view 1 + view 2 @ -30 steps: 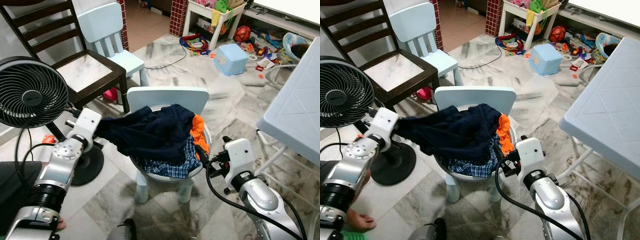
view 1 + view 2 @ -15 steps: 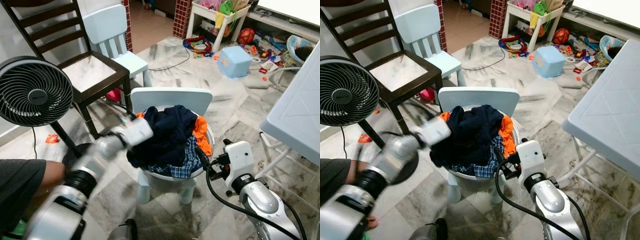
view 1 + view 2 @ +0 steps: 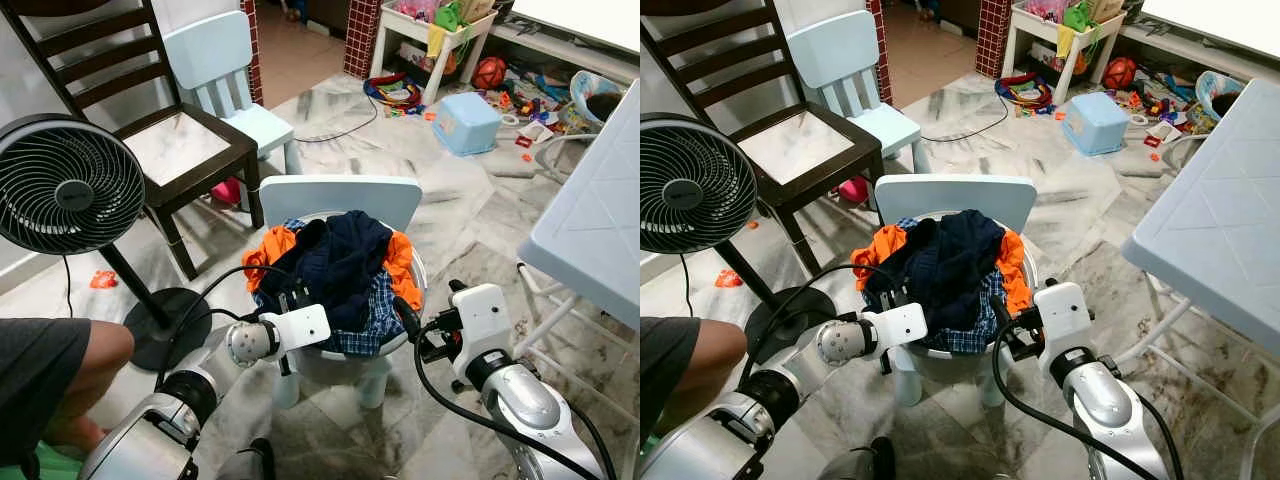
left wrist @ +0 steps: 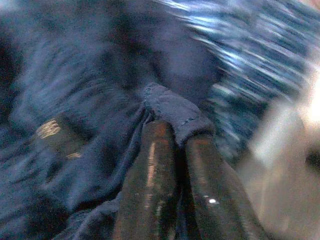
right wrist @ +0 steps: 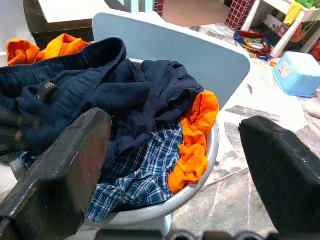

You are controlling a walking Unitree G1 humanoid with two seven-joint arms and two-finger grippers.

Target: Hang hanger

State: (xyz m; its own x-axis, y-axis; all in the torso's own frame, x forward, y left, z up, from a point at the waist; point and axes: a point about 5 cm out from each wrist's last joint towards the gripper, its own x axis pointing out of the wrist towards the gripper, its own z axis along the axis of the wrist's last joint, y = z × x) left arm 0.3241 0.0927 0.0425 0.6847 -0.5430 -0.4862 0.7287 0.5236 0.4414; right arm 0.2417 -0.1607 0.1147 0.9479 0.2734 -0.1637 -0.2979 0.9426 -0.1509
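The left gripper [image 4: 172,150], at the basin's [image 5: 212,145] nine o'clock edge, has its jaws clenched on a fold of the navy garment [image 3: 340,262] heaped in it. The right gripper [image 5: 175,165] waits at three o'clock, jaws released. No hanger is visible; I judge the step is sorting laundry, next lifting the garment clear. No writing is legible.

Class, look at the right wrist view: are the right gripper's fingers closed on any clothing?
No. The right gripper is spread wide, nothing between its fingers.
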